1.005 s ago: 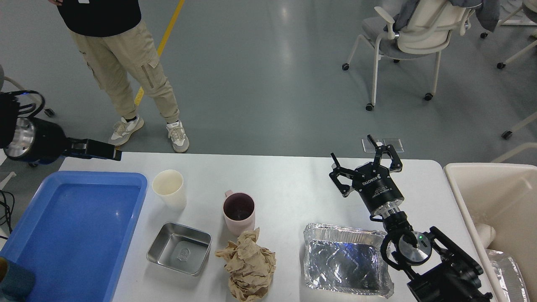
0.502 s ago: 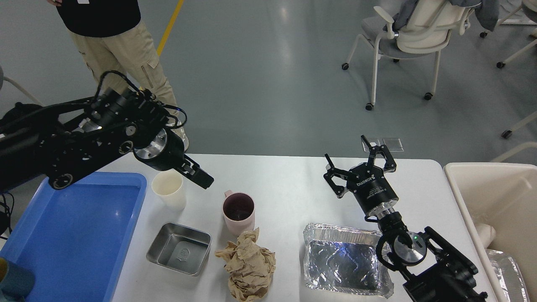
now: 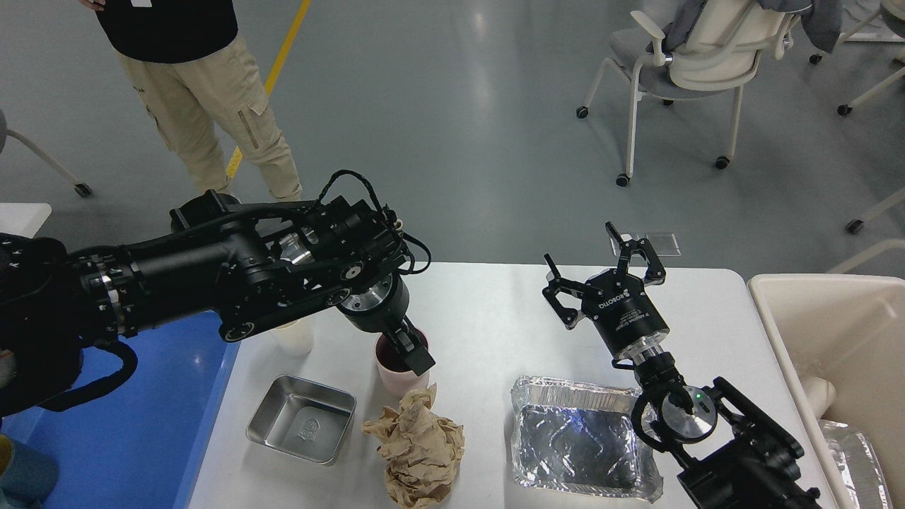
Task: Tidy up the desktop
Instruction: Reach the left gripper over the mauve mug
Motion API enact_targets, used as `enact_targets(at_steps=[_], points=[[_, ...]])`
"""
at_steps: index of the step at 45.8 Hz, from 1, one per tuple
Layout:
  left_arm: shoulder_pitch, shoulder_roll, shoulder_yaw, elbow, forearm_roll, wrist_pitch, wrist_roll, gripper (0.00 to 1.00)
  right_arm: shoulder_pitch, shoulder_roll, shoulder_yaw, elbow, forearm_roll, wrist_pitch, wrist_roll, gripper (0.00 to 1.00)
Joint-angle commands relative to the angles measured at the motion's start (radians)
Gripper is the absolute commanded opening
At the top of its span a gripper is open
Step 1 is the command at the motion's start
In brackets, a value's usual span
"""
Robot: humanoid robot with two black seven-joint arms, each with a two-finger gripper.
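The white desktop holds a pink mug, a white paper cup mostly hidden behind my left arm, a small steel tray, a crumpled brown paper and a foil tray. My left arm reaches across from the left. My left gripper points down at the mug's rim, seen edge-on, so its fingers cannot be told apart. Behind the foil tray my right gripper stands open, pointing away, with nothing between its fingers.
A blue plastic tray lies at the left end of the table, partly under my left arm. A cream bin stands off the right end. A person stands beyond the far left edge, and chairs are at the back right.
My left arm has swung in from the far left, past the paper cup, until its gripper is at the pink mug. My right gripper has shifted slightly to the left.
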Motion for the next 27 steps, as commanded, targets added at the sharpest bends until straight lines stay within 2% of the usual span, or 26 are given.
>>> enact_targets(at_steps=[1, 12, 27], points=[[0.006, -0.057, 0.059, 0.057, 0.001, 0.064, -0.043, 0.97, -0.004, 0.000, 0.000, 0.000, 0.000, 0.005, 0.000, 1.00], [0.024, -0.112, 0.097, 0.138, -0.001, 0.104, -0.046, 0.97, -0.012, -0.003, -0.002, 0.000, 0.000, 0.010, 0.000, 1.00], [0.058, -0.121, 0.099, 0.173, -0.001, 0.122, -0.049, 0.97, -0.013, -0.001, -0.002, -0.002, 0.000, 0.020, 0.000, 1.00]])
